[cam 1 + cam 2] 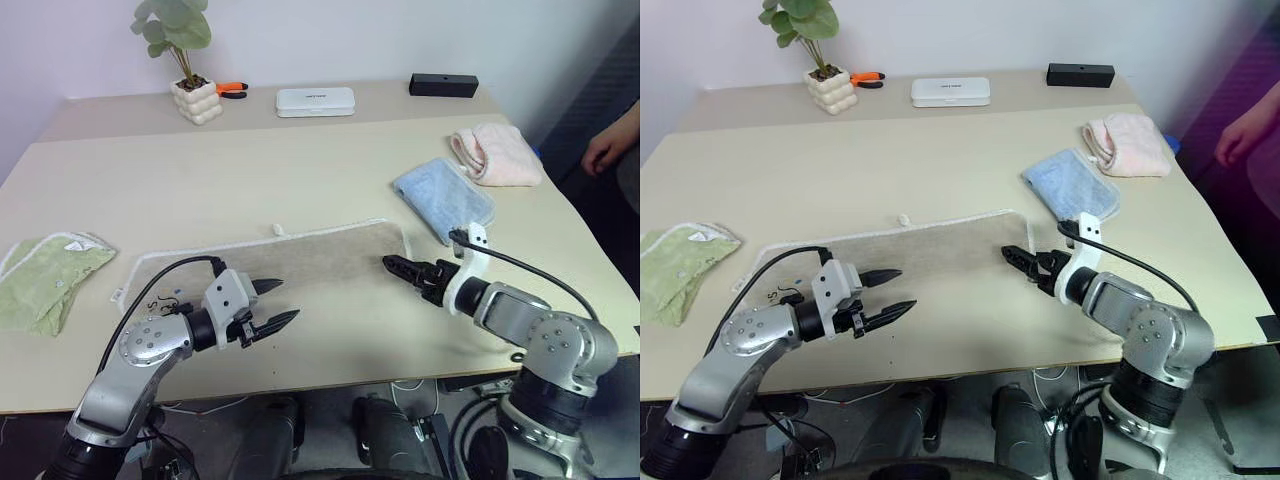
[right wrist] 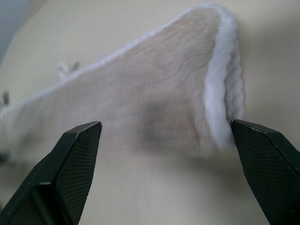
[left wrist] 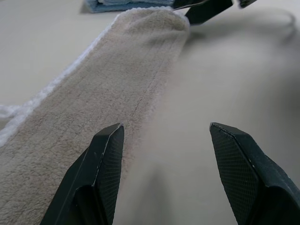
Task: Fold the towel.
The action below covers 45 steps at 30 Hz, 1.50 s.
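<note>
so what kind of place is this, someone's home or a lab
Probably a lab or office test setup rather than a home: a plain beige table laid out with several small towels, including the beige towel, plus a potted plant and orange-handled pliers.

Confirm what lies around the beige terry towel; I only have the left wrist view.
Observer: The beige terry towel lies as a long folded strip near the table's front edge, with a small white loop at its far edge.
Operator: Right gripper?
Observer: The right gripper is open, at the strip's right end; neither gripper holds cloth.
Operator: Other cloths?
Observer: A pale green cloth lies at the table's left edge, a light blue towel and a pink towel lie on its right side.
Operator: Anyone nearby?
Observer: A person's hand shows beyond the table's right side.
</note>
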Each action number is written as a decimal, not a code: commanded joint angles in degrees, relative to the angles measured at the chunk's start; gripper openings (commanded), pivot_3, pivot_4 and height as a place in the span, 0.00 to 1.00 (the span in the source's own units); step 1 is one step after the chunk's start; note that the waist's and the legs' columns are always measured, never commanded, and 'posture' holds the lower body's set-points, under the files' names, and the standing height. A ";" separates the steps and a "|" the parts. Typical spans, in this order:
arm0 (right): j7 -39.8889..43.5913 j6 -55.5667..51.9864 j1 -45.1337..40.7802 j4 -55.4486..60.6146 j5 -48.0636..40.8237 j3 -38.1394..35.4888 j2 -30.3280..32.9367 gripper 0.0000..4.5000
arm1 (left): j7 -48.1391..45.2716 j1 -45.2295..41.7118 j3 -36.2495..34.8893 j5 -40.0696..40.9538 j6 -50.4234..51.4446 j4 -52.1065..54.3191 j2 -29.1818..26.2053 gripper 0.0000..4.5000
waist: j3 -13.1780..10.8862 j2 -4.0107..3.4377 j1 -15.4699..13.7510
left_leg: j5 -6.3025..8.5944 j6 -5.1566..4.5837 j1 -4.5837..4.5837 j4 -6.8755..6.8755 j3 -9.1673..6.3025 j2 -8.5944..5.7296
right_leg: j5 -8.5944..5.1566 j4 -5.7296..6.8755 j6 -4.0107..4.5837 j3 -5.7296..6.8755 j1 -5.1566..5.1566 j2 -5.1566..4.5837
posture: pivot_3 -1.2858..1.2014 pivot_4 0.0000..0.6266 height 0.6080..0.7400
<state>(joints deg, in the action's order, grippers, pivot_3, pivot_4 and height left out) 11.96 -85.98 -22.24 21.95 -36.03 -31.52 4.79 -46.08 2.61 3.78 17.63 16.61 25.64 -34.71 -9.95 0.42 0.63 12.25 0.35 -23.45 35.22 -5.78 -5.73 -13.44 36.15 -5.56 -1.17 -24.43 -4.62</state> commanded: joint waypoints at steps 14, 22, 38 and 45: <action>-1.68 -3.75 0.00 1.60 -2.44 -6.86 1.81 0.99 | 1.63 3.89 -2.60 0.56 -2.08 3.02 -0.41 0.66 | 0.04 -0.03 -0.18 | 0.01 -0.04 0.03 0.01 0.00 -0.01 | -0.01 -0.05 0.01 0.06 0.08 -0.02 | 0.52 0.24 1.00; -1.08 -6.52 4.20 5.63 -9.35 -7.46 -0.93 0.99 | 1.36 1.94 -2.56 1.28 0.22 3.46 -0.89 0.66 | 0.05 -0.05 0.39 | 0.02 -0.05 0.05 -0.01 0.00 0.04 | -0.05 -0.03 0.06 0.07 0.07 0.03 | 0.52 0.24 1.00; -11.25 4.07 -5.59 -11.98 -3.62 -10.19 -10.09 0.87 | 1.84 1.50 -2.89 0.13 0.37 3.29 -0.79 0.66 | 0.27 -0.01 0.48 | 0.01 -0.03 0.11 -0.04 0.00 0.09 | -0.04 -0.04 0.08 0.06 0.09 0.10 | 0.52 0.24 1.00; -12.59 4.50 -5.12 -9.28 -6.47 -10.82 -8.21 0.10 | 2.28 1.21 -1.42 -0.79 -0.48 2.39 0.23 0.66 | 0.26 -0.03 0.34 | 0.01 -0.03 0.08 -0.07 0.00 0.09 | -0.08 -0.05 0.14 0.05 0.05 0.09 | 0.52 0.24 1.00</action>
<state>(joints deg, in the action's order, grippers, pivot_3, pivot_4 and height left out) 0.16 -81.42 -27.66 11.30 -41.89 -41.41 -4.33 -43.77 4.13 1.68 17.19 17.34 27.18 -34.69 -9.70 0.39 0.97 12.27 0.31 -23.37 35.15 -5.79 -5.64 -13.52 36.10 -5.42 -1.11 -24.36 -4.53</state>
